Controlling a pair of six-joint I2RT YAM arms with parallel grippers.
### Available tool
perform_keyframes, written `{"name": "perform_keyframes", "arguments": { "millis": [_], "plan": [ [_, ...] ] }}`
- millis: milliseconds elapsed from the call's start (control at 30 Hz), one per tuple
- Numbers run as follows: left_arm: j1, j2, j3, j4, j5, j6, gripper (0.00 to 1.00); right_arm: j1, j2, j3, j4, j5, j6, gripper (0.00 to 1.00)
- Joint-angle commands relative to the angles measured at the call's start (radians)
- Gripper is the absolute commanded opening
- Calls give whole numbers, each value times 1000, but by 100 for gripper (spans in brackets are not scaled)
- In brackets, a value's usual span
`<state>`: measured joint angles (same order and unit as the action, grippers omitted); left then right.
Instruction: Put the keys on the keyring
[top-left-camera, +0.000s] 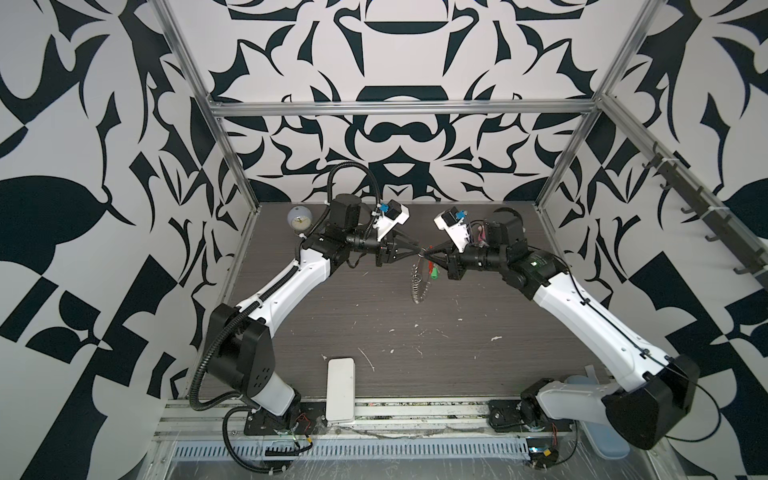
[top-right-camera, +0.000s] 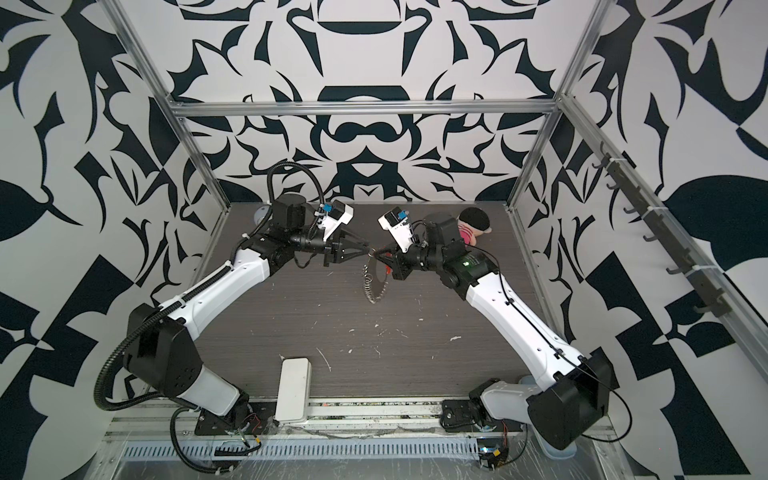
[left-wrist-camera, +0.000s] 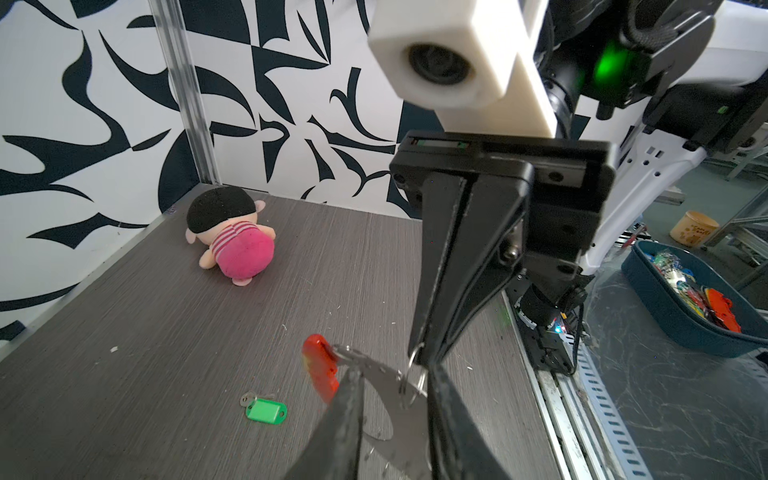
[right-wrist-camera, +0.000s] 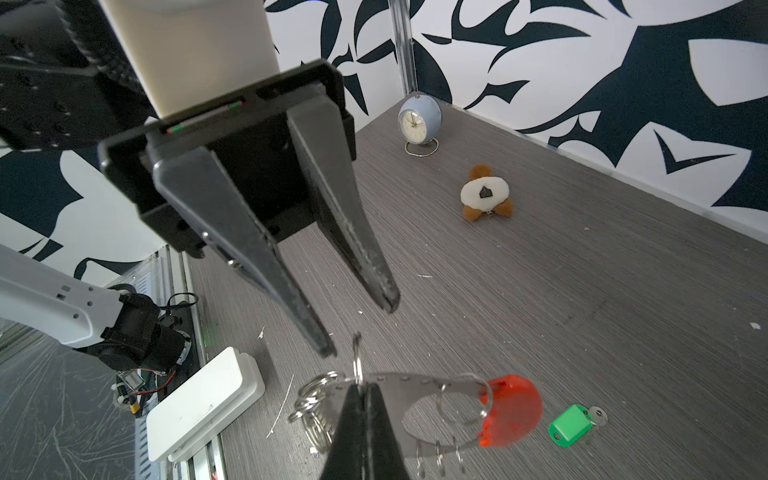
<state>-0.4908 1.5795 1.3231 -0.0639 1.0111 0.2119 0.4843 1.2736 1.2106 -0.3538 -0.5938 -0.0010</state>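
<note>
The right hand (right-wrist-camera: 361, 384) is pinching one small split ring of the keyring (right-wrist-camera: 415, 381) between fully closed jaws, and the rest of the keyring, with its silver rings and its red-orange end, is hanging down from that grip over the middle of the bench (top-left-camera: 374, 324). Its lowest links are hanging clear of the bench. The left hand (right-wrist-camera: 359, 328) is reaching in from the opposite side with its jaws parted, gripping nothing; one fingertip is sitting just beside the upright split ring. In both top views the two hands are meeting tip to tip. The key (right-wrist-camera: 570, 424), with its bright green head, is lying flat on the bench near the red-orange end of the keyring, apart from both hands. A white-and-brown plush toy (right-wrist-camera: 485, 193) and a small round clock (right-wrist-camera: 419, 118) are sitting farther back toward the wall, and a doll in pink (left-wrist-camera: 232, 241) is lying in the far corner on the right arm's side.
</note>
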Motion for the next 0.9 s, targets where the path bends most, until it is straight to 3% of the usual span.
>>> {"name": "perform_keyframes", "arguments": {
  "millis": [0, 267, 600, 767, 867],
  "plan": [
    [4, 24, 27, 2, 47, -9, 31, 6, -5, 47, 67, -11, -5, 0],
    [4, 46, 39, -7, 68, -21, 28, 8, 0, 53, 74, -11, 1, 0],
    [4, 70, 73, -43, 100, -37, 0, 13, 2, 56, 73, -8, 1, 0],
    [4, 62, 68, -56, 97, -34, 0, 13, -12, 45, 101, 13, 21, 0],
    [4, 32, 22, 5, 7, -88, 0, 13, -52, -2, 167, 109, 73, 0]
  ]
}}
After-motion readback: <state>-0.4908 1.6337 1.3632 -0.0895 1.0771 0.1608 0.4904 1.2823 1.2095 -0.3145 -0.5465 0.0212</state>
